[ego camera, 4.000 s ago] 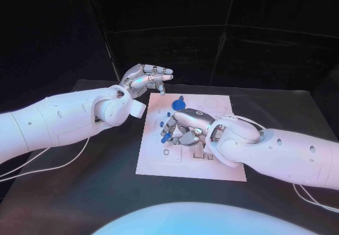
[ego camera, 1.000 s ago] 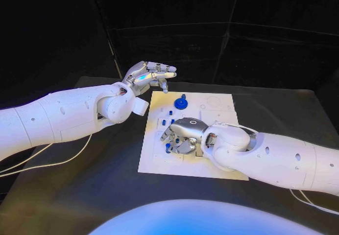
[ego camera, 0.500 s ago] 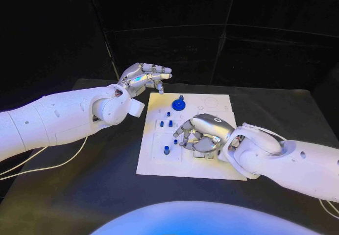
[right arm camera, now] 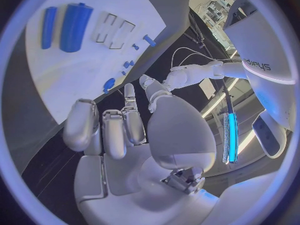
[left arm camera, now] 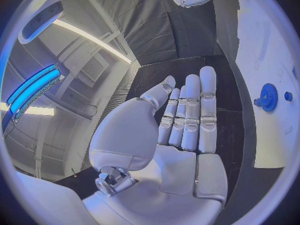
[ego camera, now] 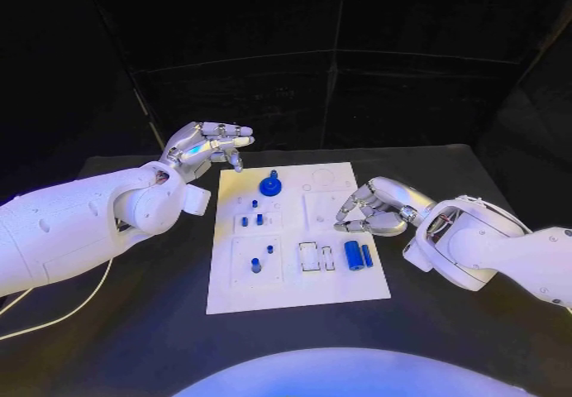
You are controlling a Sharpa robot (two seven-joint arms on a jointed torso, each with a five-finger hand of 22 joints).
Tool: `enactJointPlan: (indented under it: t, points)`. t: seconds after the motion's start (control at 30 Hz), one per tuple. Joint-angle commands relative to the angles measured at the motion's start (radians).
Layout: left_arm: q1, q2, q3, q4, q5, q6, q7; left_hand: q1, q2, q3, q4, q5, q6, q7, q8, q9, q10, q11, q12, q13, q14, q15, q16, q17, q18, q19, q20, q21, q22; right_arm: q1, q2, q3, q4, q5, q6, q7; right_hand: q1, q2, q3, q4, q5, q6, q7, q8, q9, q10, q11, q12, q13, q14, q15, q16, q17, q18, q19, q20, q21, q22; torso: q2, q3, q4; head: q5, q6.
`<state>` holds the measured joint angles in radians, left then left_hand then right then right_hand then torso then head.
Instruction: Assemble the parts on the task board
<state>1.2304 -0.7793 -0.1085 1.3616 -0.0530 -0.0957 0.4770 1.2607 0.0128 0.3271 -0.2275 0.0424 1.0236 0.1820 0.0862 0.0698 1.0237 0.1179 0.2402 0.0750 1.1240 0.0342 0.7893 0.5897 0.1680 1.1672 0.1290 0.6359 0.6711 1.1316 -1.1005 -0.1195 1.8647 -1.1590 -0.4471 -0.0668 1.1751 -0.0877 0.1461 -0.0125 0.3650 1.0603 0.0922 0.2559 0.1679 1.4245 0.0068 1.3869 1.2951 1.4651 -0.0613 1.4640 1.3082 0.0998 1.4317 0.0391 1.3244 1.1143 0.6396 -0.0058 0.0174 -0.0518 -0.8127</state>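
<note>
the task board (ego camera: pixel 298 294) lies flat in the middle of the black table (ego camera: pixel 143 331). two loose blue cylinders lie side by side on its right part: a thick cylinder (ego camera: pixel 353 255) and, just beside it, a thin cylinder (ego camera: pixel 367 255). two empty rectangular slots (ego camera: pixel 316 255) sit just left of them. a blue gear (ego camera: pixel 270 186) stands on the far part of the board, and several small blue pegs (ego camera: pixel 253 220) stand in the left part, with one more peg (ego camera: pixel 255 265) nearer the front.

right hand (ego camera: pixel 375 208): held over the board's right edge, beyond the two cylinders. its fingers are curled partway inward. nothing is seen between them in the head view or the right wrist view; it holds no part.

left hand (ego camera: pixel 209 142): raised off the far left corner of the board, well apart from every part. the left wrist view shows its fingers (left arm camera: pixel 194 112) straight, close together, and empty.

hazards, judged from this layout:
- the cylinders lie on their sides; a glancing finger contact could roll them across the board or off its right edge.
- they touch or nearly touch; a pinch on one may drag or lift the other.
- a cylinder presented tilted to a slot could jam or skid the board, which nothing visibly holds down.
- a low sweep across the board could knock the upright pegs or the gear.
</note>
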Motion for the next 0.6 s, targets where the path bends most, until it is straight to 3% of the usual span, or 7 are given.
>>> enactJointPlan:
  t: [0.03, 0.1, 0.2, 0.33, 0.4, 0.5, 0.6]
  points:
    - [0.002, 0.001, -0.001, 0.001, 0.001, 0.014, 0.005, -0.001, -0.001, -0.005, 0.001, 0.005, -0.004, -0.001, 0.001, -0.001, -0.004, 0.001, 0.006, 0.0, -0.005, -0.001, 0.007, -0.001, 0.014, 0.006, 0.001, -0.001, -0.001, 0.002, -0.029, 0.0, 0.011, -0.041, 0.032, -0.134, -0.014, 0.001, -0.019, 0.006, 0.02, -0.012, -0.001, 0.012, 0.012, 0.007, 0.002, 0.006, 0.01, 0.069, -0.003, 0.005, 0.062, -0.014, 0.006, -0.001, 0.007, 0.008, -0.004, -0.0024, -0.0044, -0.036, 0.007]
    - [0.001, -0.001, -0.001, 0.002, 0.001, 0.014, 0.005, -0.001, -0.002, -0.006, 0.001, 0.005, -0.004, -0.001, 0.001, -0.001, -0.004, 0.001, 0.007, 0.0, -0.005, -0.001, 0.007, -0.001, 0.014, 0.007, 0.001, -0.002, -0.002, 0.002, -0.054, -0.001, 0.013, -0.091, 0.011, -0.19, -0.017, -0.005, -0.039, 0.009, 0.048, -0.032, 0.003, 0.02, 0.022, 0.004, 0.005, 0.005, 0.012, 0.069, -0.001, 0.007, 0.066, -0.015, 0.008, 0.0, 0.011, 0.015, -0.002, -0.0016, -0.007, -0.058, 0.014]
    - [0.001, -0.001, -0.002, 0.001, 0.001, 0.014, 0.004, -0.001, -0.002, -0.006, 0.001, 0.005, -0.004, -0.001, 0.001, -0.001, -0.004, 0.001, 0.007, 0.0, -0.005, -0.001, 0.007, -0.001, 0.014, 0.007, 0.001, -0.002, -0.002, 0.001, -0.076, -0.002, 0.013, -0.129, -0.004, -0.255, -0.031, -0.013, -0.07, 0.021, 0.076, -0.048, 0.004, 0.031, 0.035, 0.006, 0.007, 0.008, 0.019, 0.07, 0.001, 0.012, 0.076, -0.015, 0.009, 0.002, 0.013, 0.018, -0.003, -0.0008, -0.0077, -0.073, 0.015]
    - [0.001, 0.0, -0.002, 0.0, 0.001, 0.015, 0.004, -0.003, -0.002, -0.007, 0.003, 0.004, -0.003, -0.001, 0.002, -0.001, -0.004, 0.001, 0.007, 0.0, -0.005, -0.001, 0.008, -0.002, 0.014, 0.007, 0.001, -0.003, -0.003, 0.001, -0.089, -0.013, 0.015, -0.171, 0.004, -0.319, -0.057, -0.019, -0.11, 0.046, 0.069, -0.062, 0.003, 0.046, 0.049, 0.003, 0.007, 0.004, 0.019, 0.07, 0.002, 0.013, 0.077, -0.015, 0.008, 0.003, 0.012, 0.016, -0.004, -0.0016, -0.0126, -0.073, 0.015]
    - [0.001, 0.002, -0.003, 0.0, 0.001, 0.016, 0.005, -0.008, -0.003, -0.012, 0.008, 0.004, -0.003, 0.0, 0.002, -0.001, -0.004, 0.001, 0.008, 0.0, -0.006, 0.0, 0.009, -0.003, 0.014, 0.008, 0.002, -0.005, -0.004, 0.0, -0.091, -0.028, 0.02, -0.2, 0.015, -0.344, -0.087, -0.017, -0.142, 0.081, 0.062, -0.069, 0.0, 0.059, 0.061, 0.002, 0.005, 0.002, 0.019, 0.069, 0.001, 0.012, 0.077, -0.014, 0.007, 0.003, 0.011, 0.015, -0.005, -0.0015, -0.0151, -0.072, 0.013]
    - [0.001, 0.005, -0.003, -0.001, 0.001, 0.019, 0.005, -0.015, -0.004, -0.017, 0.013, 0.004, -0.004, 0.0, 0.002, -0.001, -0.005, 0.001, 0.009, 0.0, -0.006, 0.001, 0.01, -0.004, 0.014, 0.009, 0.002, -0.007, -0.007, 0.0, -0.086, -0.045, 0.022, -0.235, 0.028, -0.369, -0.104, -0.017, -0.184, 0.129, 0.035, -0.081, -0.002, 0.075, 0.075, 0.001, 0.005, 0.0, 0.022, 0.069, -0.001, 0.013, 0.08, -0.015, 0.006, 0.002, 0.011, 0.016, -0.006, -0.0005, -0.0144, -0.074, 0.012]
    - [0.001, 0.005, -0.003, -0.001, 0.001, 0.02, 0.006, -0.017, -0.005, -0.019, 0.015, 0.004, -0.004, -0.001, 0.002, -0.001, -0.006, 0.001, 0.01, 0.0, -0.006, 0.001, 0.01, -0.005, 0.014, 0.009, 0.003, -0.008, -0.008, -0.003, -0.076, -0.053, 0.018, -0.263, 0.032, -0.382, -0.091, -0.021, -0.207, 0.15, 0.018, -0.09, -0.001, 0.084, 0.084, -0.001, 0.004, -0.003, 0.021, 0.069, -0.001, 0.013, 0.081, -0.014, 0.005, 0.002, 0.01, 0.015, -0.005, -0.0004, -0.014, -0.073, 0.012]
